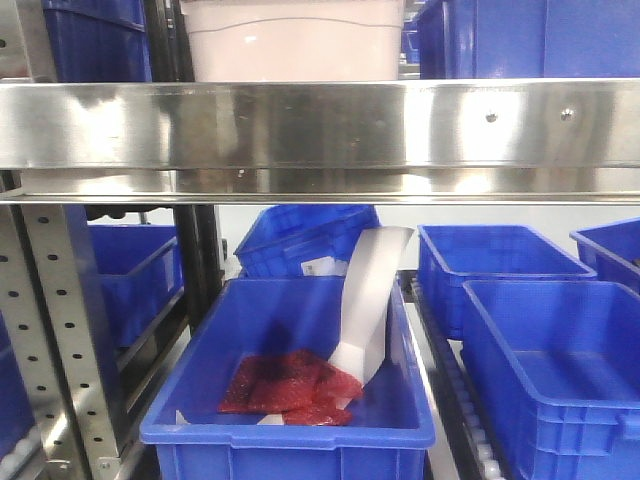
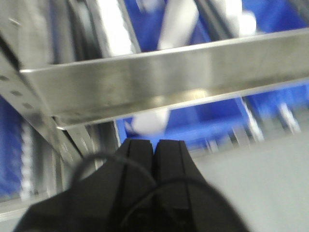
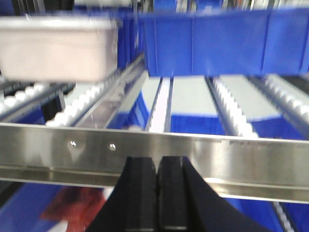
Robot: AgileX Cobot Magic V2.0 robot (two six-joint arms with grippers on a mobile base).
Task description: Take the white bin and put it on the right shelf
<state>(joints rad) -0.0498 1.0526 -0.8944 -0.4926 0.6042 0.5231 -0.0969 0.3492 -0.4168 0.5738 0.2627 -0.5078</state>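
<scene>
We read no writing anywhere — the pale label on one blue crate is too small to read. The large pale pinkish-white plastic bin (image 1: 295, 45) sits on the shiny stainless-steel shelf rack (image 1: 320, 125), just behind its brushed front rail. Below that rail we count at least six blue open plastic crates; the nearest crate (image 1: 290, 385) holds red packets (image 1: 290, 385) and a white curled sheet (image 1: 372, 300). Both black grippers — left (image 2: 154, 147), right (image 3: 157, 166) — are pressed closed, empty, before the rail.
</scene>
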